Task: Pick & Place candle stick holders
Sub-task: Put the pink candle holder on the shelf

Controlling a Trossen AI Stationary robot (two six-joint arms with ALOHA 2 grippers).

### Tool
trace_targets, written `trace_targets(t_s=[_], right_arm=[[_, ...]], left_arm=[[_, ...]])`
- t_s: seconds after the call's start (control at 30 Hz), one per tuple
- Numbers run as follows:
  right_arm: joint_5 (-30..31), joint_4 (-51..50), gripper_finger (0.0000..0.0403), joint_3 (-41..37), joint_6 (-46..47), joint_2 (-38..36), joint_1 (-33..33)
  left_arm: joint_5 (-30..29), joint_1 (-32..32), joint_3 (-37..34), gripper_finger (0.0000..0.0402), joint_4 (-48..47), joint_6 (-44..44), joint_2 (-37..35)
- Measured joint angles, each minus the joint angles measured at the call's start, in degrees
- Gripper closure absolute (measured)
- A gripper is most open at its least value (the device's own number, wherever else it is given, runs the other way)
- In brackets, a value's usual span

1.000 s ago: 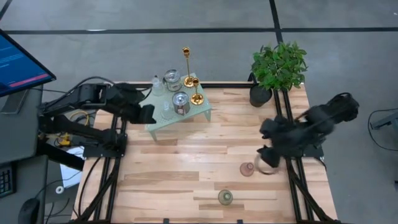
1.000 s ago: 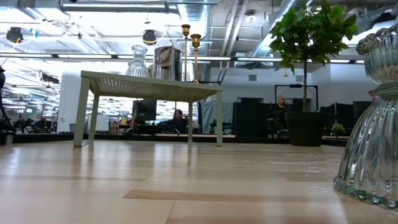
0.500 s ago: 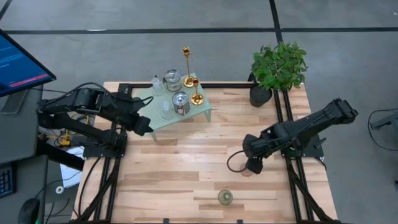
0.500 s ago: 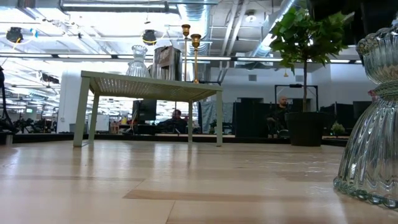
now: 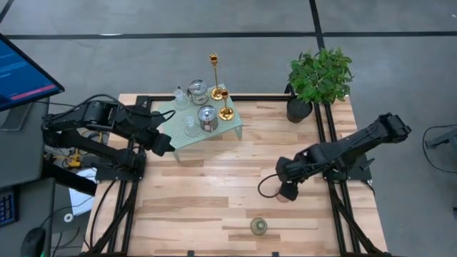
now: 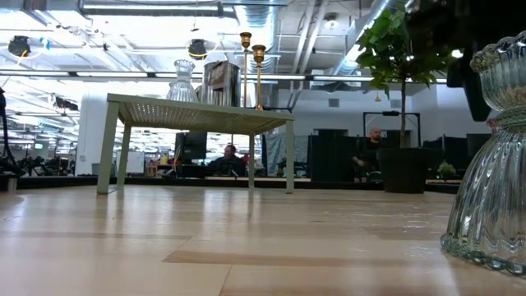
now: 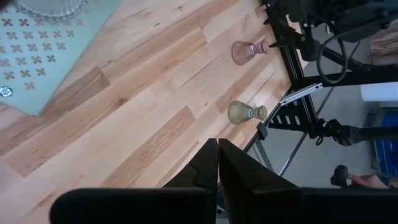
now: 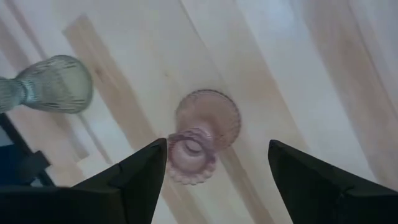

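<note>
Now your right gripper (image 8: 214,163) hangs right over the pink glass holder (image 8: 205,134) with its fingers spread wide, one on each side. Next, go down and squeeze. Your left gripper (image 7: 217,163) waits pressed shut beside the green rack (image 5: 203,132).

Even, bright overhead light fills the high view; the pale wooden slatted surface (image 5: 214,193) carries only soft, short shadows beneath the arms. In the low view, ceiling strip lights (image 6: 49,74) blow out to white glare, and the near ribbed clear glass holder (image 6: 493,164) looms large and cropped at the edge. The right wrist view is soft: the ribbed pink glass holder (image 8: 202,140) and the greenish glass holder (image 8: 53,84) are blurred, with washed-out wood.
</note>
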Motion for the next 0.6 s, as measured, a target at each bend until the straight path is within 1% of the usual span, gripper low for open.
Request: trace_targets(t_s=[0.17,0.33,0.5,0.6], right_arm=[[-0.7,-1.4,0.0132,-1.5,-0.9,0.0,-0.8],[-2.6,2.9,0.0132,-4.4,-2.1,0.0,-0.7],[-2.6,3.3,0.0133,-5.7,-2.2,0.0,-1.1],[-2.6,3.8,0.014,-7.1,-2.6,0.0,-1.1]], left_arm=[[0.0,0.0,0.0,0.039,0.0,0.0,0.0],[0.1,0.0,0.0,0.039,0.1,0.0,0.3],[0.2,0.0,0.0,0.039,0.2,0.0,0.5],[0.2,0.0,0.0,0.039,0.3,0.0,0.9]])
